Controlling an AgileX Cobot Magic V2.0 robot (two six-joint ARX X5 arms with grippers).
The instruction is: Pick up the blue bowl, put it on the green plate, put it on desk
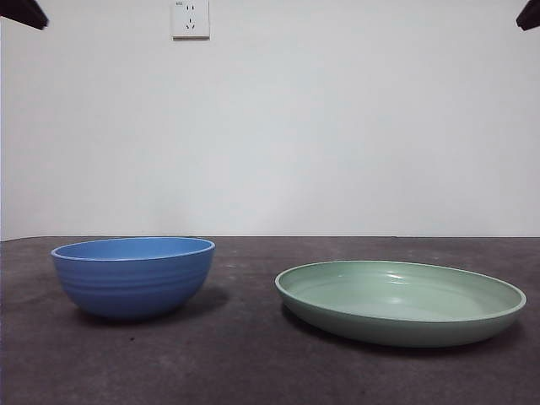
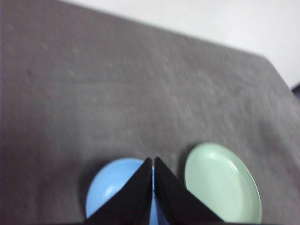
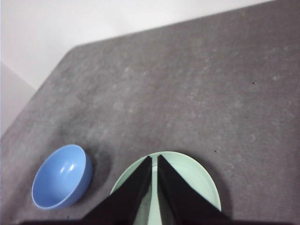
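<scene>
The blue bowl (image 1: pixel 133 275) stands upright on the desk (image 1: pixel 253 354) at the left, empty. The green plate (image 1: pixel 400 301) lies flat on the desk to its right, apart from the bowl and empty. My left gripper (image 2: pixel 153 160) is shut and empty, high above the bowl (image 2: pixel 110 187), with the plate (image 2: pixel 221 182) beside it. My right gripper (image 3: pixel 154 158) is shut and empty, high above the plate (image 3: pixel 197 180), with the bowl (image 3: pixel 61 176) off to the side. In the front view both arms show only as black tips at the top corners.
A white wall with a power socket (image 1: pixel 190 18) stands behind the desk. Bare dark desk surface (image 3: pixel 187 93) stretches beyond both dishes to the far edge.
</scene>
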